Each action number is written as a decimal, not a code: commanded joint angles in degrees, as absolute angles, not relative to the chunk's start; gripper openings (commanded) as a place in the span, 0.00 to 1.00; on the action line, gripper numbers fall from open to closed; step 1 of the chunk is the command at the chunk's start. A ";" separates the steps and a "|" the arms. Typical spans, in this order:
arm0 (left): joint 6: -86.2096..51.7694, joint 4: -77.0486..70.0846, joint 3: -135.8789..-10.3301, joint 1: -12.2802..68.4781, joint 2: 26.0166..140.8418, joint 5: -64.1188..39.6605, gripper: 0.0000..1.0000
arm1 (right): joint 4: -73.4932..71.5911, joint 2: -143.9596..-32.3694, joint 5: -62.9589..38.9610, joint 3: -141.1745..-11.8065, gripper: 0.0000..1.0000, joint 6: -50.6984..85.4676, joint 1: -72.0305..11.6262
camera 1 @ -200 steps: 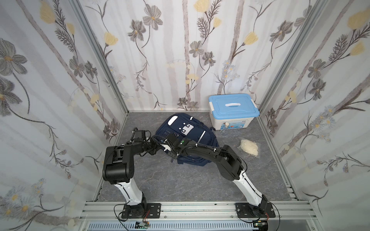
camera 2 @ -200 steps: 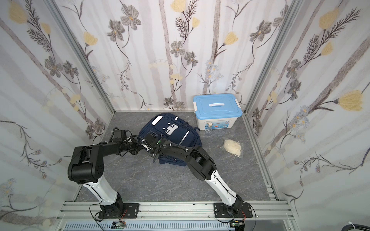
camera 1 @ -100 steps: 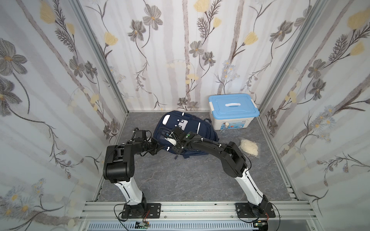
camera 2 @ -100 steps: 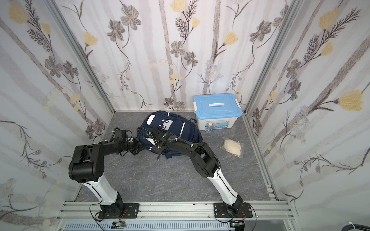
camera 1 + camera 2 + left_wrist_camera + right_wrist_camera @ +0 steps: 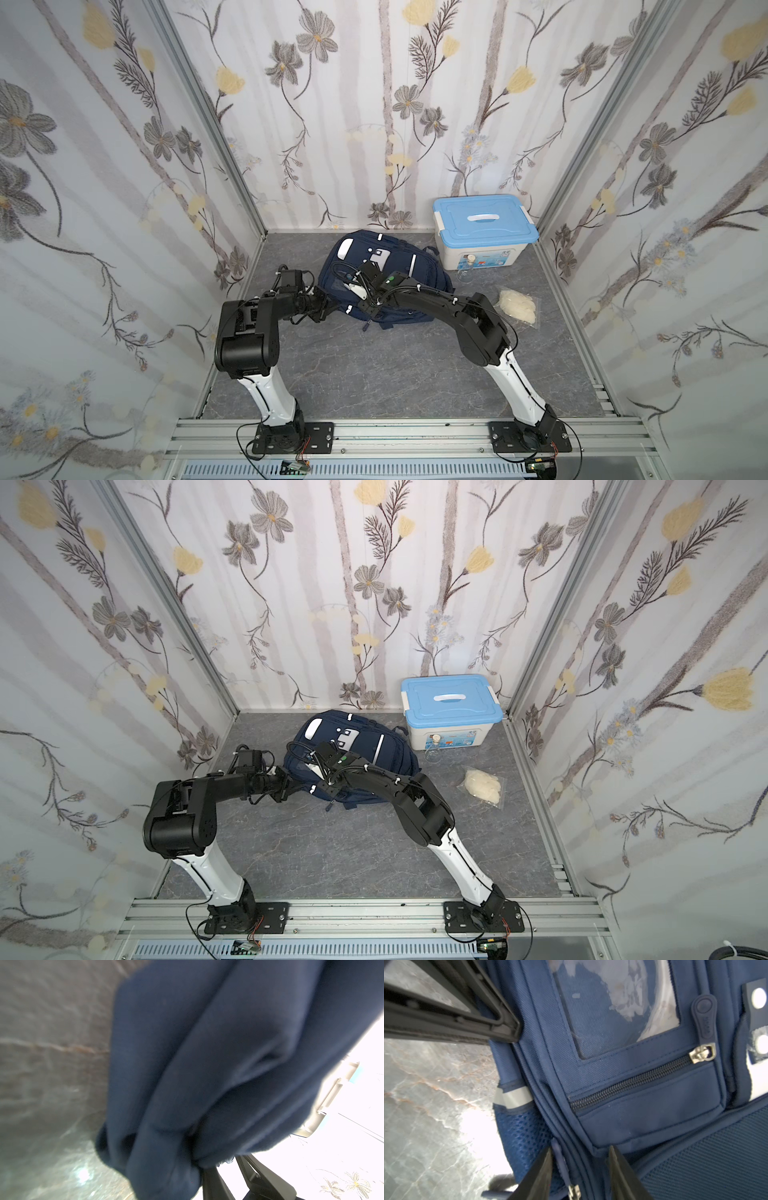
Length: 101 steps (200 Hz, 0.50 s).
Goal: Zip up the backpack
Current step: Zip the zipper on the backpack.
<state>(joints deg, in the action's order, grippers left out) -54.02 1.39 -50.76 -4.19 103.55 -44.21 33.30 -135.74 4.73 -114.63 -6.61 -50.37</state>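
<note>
Main item: the backpack (image 5: 430, 274), navy fabric with white stripes, is lying front-up toward the back of the table (image 5: 374, 374), at about mid-width in both top views. Its far edge is sitting near the back wall and its right edge just beside the box (image 5: 484, 216).

On its front, the pocket zipper (image 5: 633, 1082) is running shut to its slider below the clear window (image 5: 612, 1001). Along the side seam, next to the mesh pocket (image 5: 523, 1132), a zipper pull (image 5: 560, 1162) is lying flat.

The right gripper (image 5: 580, 1147) is reaching over the front of the backpack. Its jaws are standing partly open, straddling the zipper pull and clamping nothing.

The left gripper (image 5: 328, 305) is meeting the near-left edge. Its jaws are pinching together on a bunched fold of the navy fabric.

The box, white with a blue lid, is standing in the back right corner.

A plastic bag (image 5: 517, 305) of pale material is lying by the right wall, apart from the backpack.

Open room: grey table surface is showing from the near edge of the backpack to the front rail (image 5: 395, 432). A narrower strip is running along the left wall, and the left arm is stretching across it.
</note>
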 commanded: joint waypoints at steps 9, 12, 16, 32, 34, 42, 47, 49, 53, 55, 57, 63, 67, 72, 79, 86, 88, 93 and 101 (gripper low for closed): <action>-53.11 6.06 -50.76 -4.13 104.17 -41.40 0.12 | 34.39 -136.44 7.05 -115.54 0.43 -8.08 -50.65; -53.10 6.01 -50.78 -4.14 104.16 -41.39 0.12 | 34.47 -136.48 6.87 -115.55 0.43 -8.28 -50.70; -53.12 6.02 -50.80 -4.14 104.16 -41.35 0.12 | 34.52 -136.39 6.70 -115.52 0.43 -8.44 -50.71; -53.21 6.12 -50.89 -4.18 104.15 -41.40 0.13 | 35.02 -136.46 7.72 -115.55 0.39 -10.13 -51.30; -53.25 6.08 -50.93 -4.14 104.11 -41.35 0.13 | 35.06 -136.46 8.04 -115.55 0.39 -10.40 -51.45; -53.28 6.22 -50.90 -4.13 104.16 -41.23 0.13 | 35.41 -136.81 9.62 -115.65 0.36 -11.84 -52.19; -53.35 6.20 -50.88 -4.17 104.18 -41.19 0.12 | 35.78 -137.12 10.70 -115.81 0.34 -12.80 -52.63; -53.35 6.23 -50.89 -4.16 104.16 -41.21 0.13 | 35.79 -137.18 11.09 -115.81 0.33 -13.04 -52.86; -53.35 6.21 -50.94 -4.18 104.23 -41.19 0.12 | 35.86 -137.36 11.83 -115.79 0.31 -13.59 -53.26; -53.35 6.21 -50.97 -4.16 104.28 -41.19 0.12 | 35.99 -137.52 12.10 -115.83 0.30 -13.81 -53.44; -53.37 6.19 -50.93 -4.14 104.23 -41.21 0.13 | 36.09 -137.61 12.41 -115.88 0.29 -13.98 -53.61; -53.44 6.24 -50.98 -4.13 104.15 -41.22 0.13 | 36.27 -137.97 13.16 -115.90 0.28 -14.27 -54.11; -53.48 6.22 -51.04 -4.13 104.11 -41.22 0.13 | 36.34 -138.24 13.54 -115.87 0.28 -14.24 -54.31; -53.44 6.28 -51.06 -4.13 104.06 -41.22 0.13 | 36.48 -138.51 13.77 -115.92 0.26 -14.19 -54.49; -53.51 6.40 -51.06 -4.20 103.97 -41.13 0.13 | 36.73 -138.81 13.72 -115.85 0.23 -14.10 -54.64; -53.52 6.50 -51.04 -4.13 103.90 -41.13 0.13 | 36.90 -139.00 14.03 -115.82 0.20 -14.08 -54.88; -53.53 6.50 -51.06 -4.13 103.96 -41.13 0.13 | 37.04 -139.12 14.10 -115.83 0.19 -14.07 -54.92; -53.62 6.42 -51.06 -4.13 103.95 -41.22 0.13 | 37.18 -139.22 14.23 -115.70 0.16 -14.13 -54.97; -53.83 6.27 -51.06 -4.13 104.13 -41.39 0.12 | 37.31 -139.09 14.23 -115.58 0.09 -14.15 -54.95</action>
<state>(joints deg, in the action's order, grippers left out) -54.02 2.04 -51.11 -4.19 103.68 -43.77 33.89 -138.04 15.11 -115.92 -13.54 -54.59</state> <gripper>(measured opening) 0.129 0.172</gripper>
